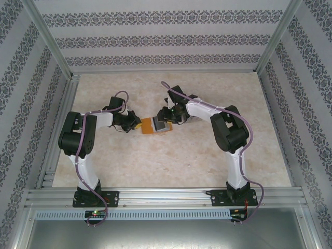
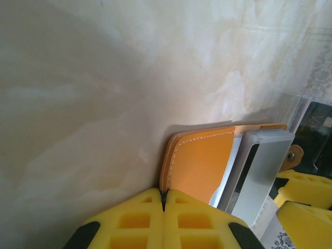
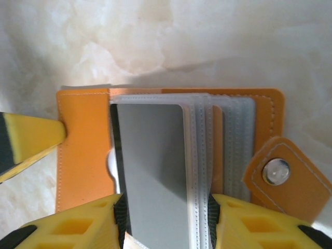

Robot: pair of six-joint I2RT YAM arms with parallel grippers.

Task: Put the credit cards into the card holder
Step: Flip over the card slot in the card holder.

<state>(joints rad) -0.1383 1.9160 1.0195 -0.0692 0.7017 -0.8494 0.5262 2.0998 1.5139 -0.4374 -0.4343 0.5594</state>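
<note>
So the card holder [image 1: 149, 127] is lying open on the tabletop [image 1: 181, 166], with the two sets of fingers coming at it from opposite sides.

The left fingers [image 2: 135, 223] are shut tight, yellow pads pressed flat together, and the edge of the card holder's orange cover [image 2: 199, 161] runs right into the seam between them. It looks like they've nipped that edge (thin leather, so there's basically no gap). From the right wrist view you can see one left fingertip [image 3: 31, 137] touching the outer edge of the cover.

The right fingers [image 3: 78, 228] are about half open, one on each side of a grey credit card [image 3: 153, 166], the right-hand pad standing off the card's edge, by the edge of the sleeves. The card lies flat over the card holder's inside, inside the top clear sleeve [image 3: 233, 135], with its far end reaching almost to the holder's far edge.

The snap tab [image 3: 285, 176] sticks out from the card holder's edge just beyond the right-hand finger.
</note>
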